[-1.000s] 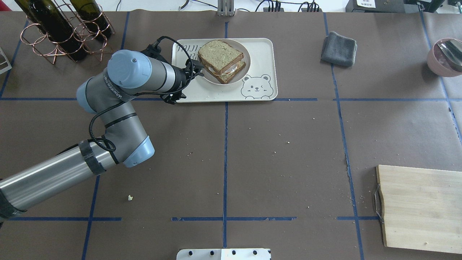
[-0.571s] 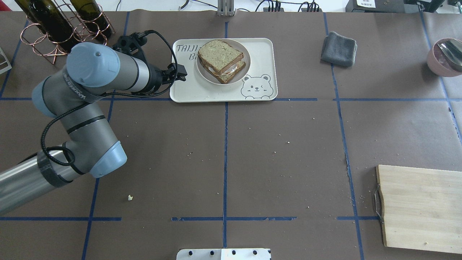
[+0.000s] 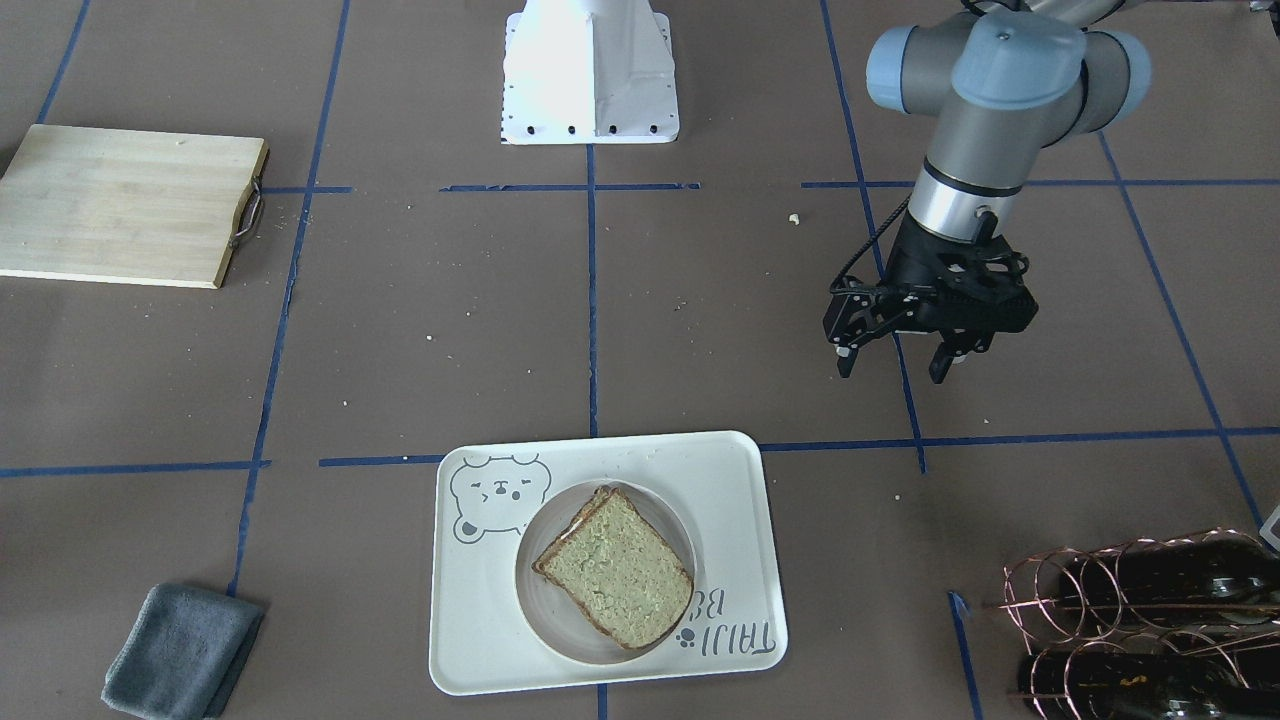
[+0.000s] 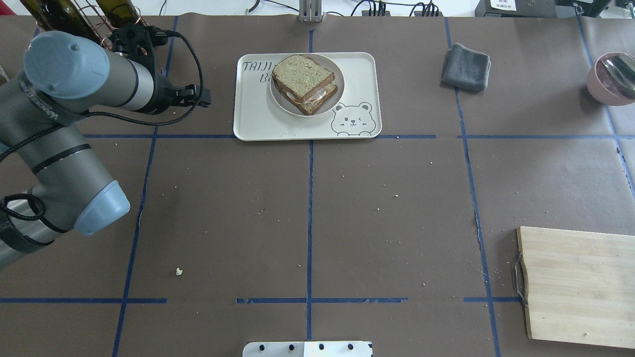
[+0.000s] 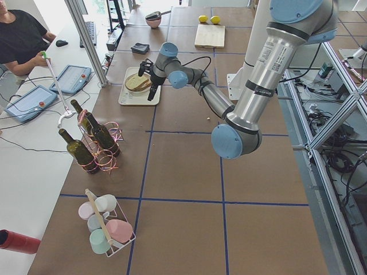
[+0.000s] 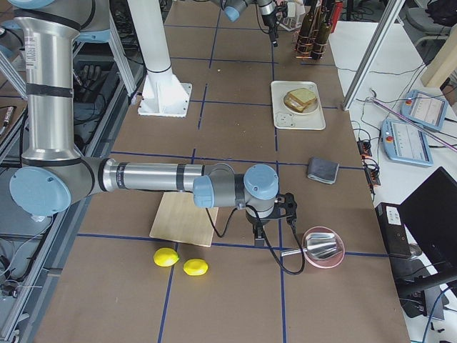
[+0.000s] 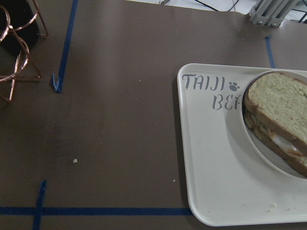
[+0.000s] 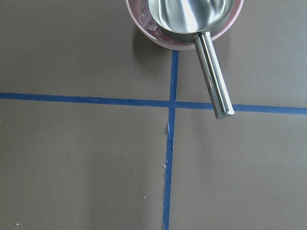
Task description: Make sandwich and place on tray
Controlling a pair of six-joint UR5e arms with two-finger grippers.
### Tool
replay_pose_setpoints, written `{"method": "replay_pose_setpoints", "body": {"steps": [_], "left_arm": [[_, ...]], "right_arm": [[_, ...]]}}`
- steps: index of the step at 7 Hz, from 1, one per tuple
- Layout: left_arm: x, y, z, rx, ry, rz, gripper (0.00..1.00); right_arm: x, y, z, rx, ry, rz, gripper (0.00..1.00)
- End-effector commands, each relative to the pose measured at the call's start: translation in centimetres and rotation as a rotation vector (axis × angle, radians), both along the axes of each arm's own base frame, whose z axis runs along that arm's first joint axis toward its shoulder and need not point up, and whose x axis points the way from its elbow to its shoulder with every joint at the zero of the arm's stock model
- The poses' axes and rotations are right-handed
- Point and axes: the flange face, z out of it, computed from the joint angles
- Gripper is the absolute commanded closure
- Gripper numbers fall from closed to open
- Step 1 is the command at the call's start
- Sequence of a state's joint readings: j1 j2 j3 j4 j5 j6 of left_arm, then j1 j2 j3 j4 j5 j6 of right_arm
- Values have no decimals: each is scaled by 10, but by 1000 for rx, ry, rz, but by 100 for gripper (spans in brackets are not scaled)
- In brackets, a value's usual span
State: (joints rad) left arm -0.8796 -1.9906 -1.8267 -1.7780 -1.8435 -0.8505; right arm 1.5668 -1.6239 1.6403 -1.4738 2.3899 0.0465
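Sandwich plated on the tray; left gripper open and empty.
The left gripper (image 3: 892,360) hangs over bare table with its jaws wide apart, holding nothing, well apart from the tray (image 4: 258,121). The sandwich (image 4: 302,78) sits on a round plate (image 3: 540,615) in the tray, the egg showing only as a white sliver between the slices. The right gripper (image 6: 285,206) is open; beside it, a pink bowl (image 8: 139,21) holds a metal scoop (image 8: 192,12).
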Motion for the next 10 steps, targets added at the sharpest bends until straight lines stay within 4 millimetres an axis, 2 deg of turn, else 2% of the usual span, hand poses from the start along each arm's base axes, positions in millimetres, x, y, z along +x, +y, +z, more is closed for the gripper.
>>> {"method": "replay_pose_setpoints", "body": {"steps": [1, 3, 4, 5, 6, 7, 9, 10], "left_arm": [[-83, -18, 34, 56, -61, 116, 0], [-168, -25, 74, 21, -46, 118, 0], [-192, -19, 93, -24, 4, 124, 0], [-196, -19, 111, -56, -17, 106, 0], [-201, -9, 143, -101, -45, 105, 0], [-205, -10, 178, -157, -63, 96, 0], [-256, -12, 202, -215, -53, 43, 0], [-273, -10, 216, -217, -107, 117, 0]], "right_arm": [[-3, -1, -6, -27, -48, 29, 0], [-3, -1, -8, -22, -53, 28, 0], [-4, -2, -11, -19, -53, 27, 0], [-3, -1, -9, -21, -53, 28, 0], [-3, 0, -9, -21, -54, 28, 0], [-3, 1, -8, -22, -53, 28, 0], [-4, 1, -7, -24, -53, 27, 0], [-4, 1, -6, -27, -53, 27, 0]]}}
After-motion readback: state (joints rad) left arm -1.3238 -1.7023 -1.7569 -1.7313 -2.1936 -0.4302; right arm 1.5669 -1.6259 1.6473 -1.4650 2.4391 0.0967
